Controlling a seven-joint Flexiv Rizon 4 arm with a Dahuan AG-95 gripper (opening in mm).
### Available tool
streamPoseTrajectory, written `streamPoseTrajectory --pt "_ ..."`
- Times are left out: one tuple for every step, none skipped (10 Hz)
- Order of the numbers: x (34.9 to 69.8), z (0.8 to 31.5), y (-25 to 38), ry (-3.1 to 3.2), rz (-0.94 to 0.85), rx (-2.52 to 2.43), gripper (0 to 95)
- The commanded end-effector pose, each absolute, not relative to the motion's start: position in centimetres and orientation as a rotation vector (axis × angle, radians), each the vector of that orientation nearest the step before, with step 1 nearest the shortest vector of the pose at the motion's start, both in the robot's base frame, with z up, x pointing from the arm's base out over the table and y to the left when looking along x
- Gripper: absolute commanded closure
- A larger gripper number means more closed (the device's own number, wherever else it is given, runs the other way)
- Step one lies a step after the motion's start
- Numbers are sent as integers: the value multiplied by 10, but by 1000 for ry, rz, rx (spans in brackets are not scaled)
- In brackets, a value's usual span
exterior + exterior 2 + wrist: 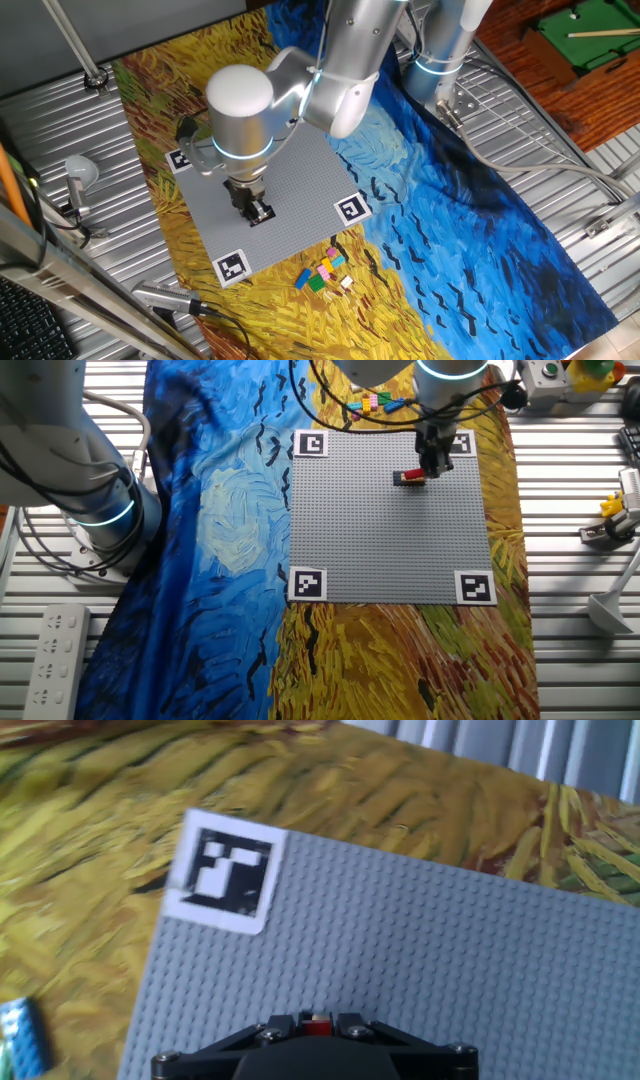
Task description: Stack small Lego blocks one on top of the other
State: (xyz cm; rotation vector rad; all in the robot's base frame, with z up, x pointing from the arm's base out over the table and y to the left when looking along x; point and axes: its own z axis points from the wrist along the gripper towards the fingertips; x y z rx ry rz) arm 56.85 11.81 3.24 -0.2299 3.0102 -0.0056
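The arm bends down steeply, its hand [432, 463] pointing straight downward with fingers drawn close together.

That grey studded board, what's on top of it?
On the grey board: four black-and-white markers at the corners, and the end effector low over a red brick. Anything beneath the brick is hidden.

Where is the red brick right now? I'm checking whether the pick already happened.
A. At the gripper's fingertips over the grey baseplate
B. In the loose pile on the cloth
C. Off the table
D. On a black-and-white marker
A: the red brick sits at the gripper fingertips over the grey baseplate, away from the loose pile on the cloth.
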Motion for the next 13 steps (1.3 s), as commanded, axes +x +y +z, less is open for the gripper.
streamPoseTrajectory --pt "569 32 118 3025 25 -67 950" --pt "570 30 118 3026 25 -51 950" --pt "571 28 118 3026 25 -47 950" --pt "571 26 117 3026 27 -50 950" --pt "571 25 117 3027 27 -58 950" --pt "571 25 117 3028 27 -63 950" --pt "571 24 118 3031 28 -63 950" --pt "570 24 118 3031 28 -61 950" --pt "570 24 118 3032 29 -58 950" --pt "570 23 118 3033 29 -53 950" --pt "570 23 119 3035 30 -46 950" --pt "569 22 119 3036 30 -39 950" --pt "569 21 119 3037 31 -35 950"
